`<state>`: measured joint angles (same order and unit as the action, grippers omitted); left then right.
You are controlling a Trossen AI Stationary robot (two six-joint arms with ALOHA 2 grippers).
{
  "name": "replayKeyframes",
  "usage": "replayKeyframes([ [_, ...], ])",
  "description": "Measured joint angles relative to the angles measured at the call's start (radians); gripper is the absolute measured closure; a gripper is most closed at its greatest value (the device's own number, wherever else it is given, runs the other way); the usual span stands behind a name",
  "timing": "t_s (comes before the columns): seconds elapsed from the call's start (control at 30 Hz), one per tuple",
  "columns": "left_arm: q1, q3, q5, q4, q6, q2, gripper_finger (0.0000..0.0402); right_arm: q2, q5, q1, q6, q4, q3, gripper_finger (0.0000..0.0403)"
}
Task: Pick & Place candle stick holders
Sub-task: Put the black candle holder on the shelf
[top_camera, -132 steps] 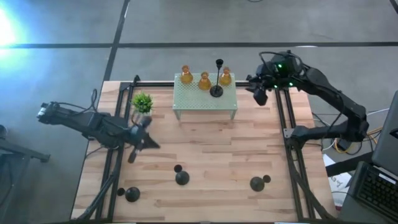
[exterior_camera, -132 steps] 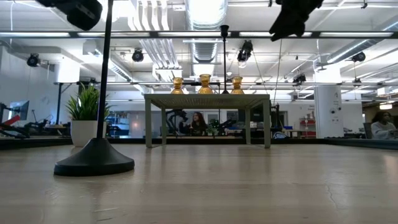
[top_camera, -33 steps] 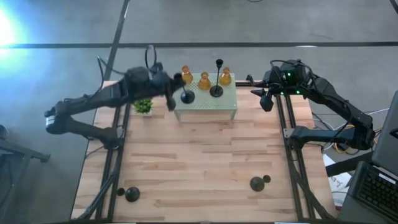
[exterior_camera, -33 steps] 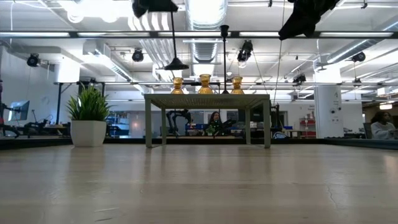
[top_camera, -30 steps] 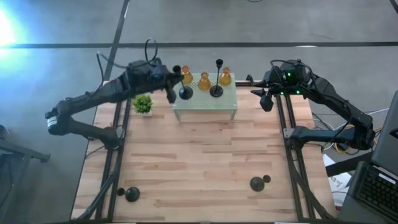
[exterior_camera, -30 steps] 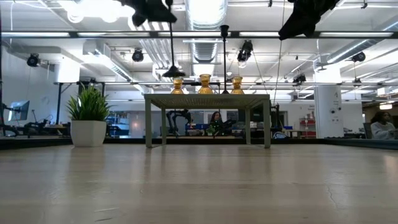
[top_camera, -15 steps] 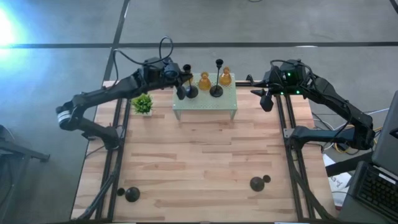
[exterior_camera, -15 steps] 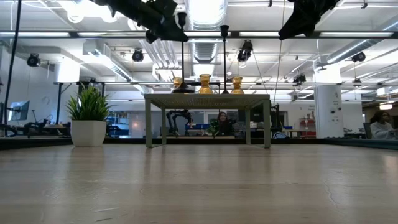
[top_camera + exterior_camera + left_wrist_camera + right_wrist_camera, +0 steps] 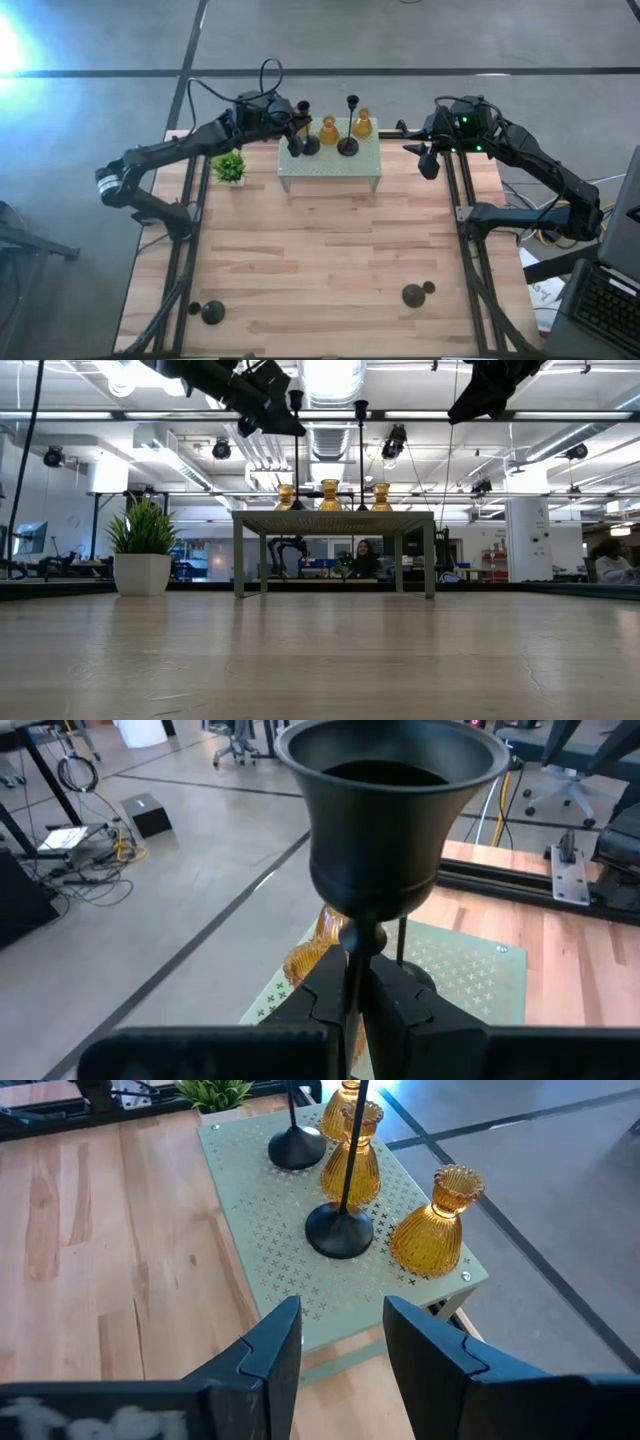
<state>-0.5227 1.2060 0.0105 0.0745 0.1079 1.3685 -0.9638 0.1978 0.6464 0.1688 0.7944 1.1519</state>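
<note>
A slim black candle stick holder (image 9: 306,142) stands upright over the left part of the mint-green perforated stand (image 9: 330,166), with my left gripper (image 9: 292,127) shut on it. A second black holder (image 9: 348,140) and amber holders (image 9: 329,130) (image 9: 362,124) stand on the stand on their bases. Two more black holders (image 9: 212,312) (image 9: 412,295) stand near the table's near edge. My right gripper (image 9: 428,160) hangs open off the stand's right side with nothing between its fingers (image 9: 270,1350). My left gripper pinches the black holder's thin stem (image 9: 352,955) just under its cup (image 9: 390,810), between its two fingers. The fingers come nearly level from the table's left and lie across the stem. The holder stays upright, its round base (image 9: 296,1148) at the stand's top; whether it rests there I cannot tell.
A small green potted plant (image 9: 229,166) sits left of the stand, under the left arm. The wooden table (image 9: 330,250) between the stand and the two near holders is bare. Black rails (image 9: 462,200) run along both table sides.
My left gripper has carried the black holder toward the table's far edge and up, from the table's near part to a spot over the stand beside the amber holders. The holder has stayed upright. The gripper has opened, then shut on the holder.
</note>
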Motion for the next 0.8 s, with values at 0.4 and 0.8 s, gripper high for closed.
replayKeyframes([
  [0.4,-0.015,0.0,0.01,-0.003,0.001,0.012,0.0384,0.0,0.0,0.0,0.0,-0.007,0.0,0.028],
  [0.8,-0.021,0.001,0.022,-0.016,0.014,0.026,0.0379,0.0,0.0,0.0,0.0,-0.019,0.0,0.0266],
])
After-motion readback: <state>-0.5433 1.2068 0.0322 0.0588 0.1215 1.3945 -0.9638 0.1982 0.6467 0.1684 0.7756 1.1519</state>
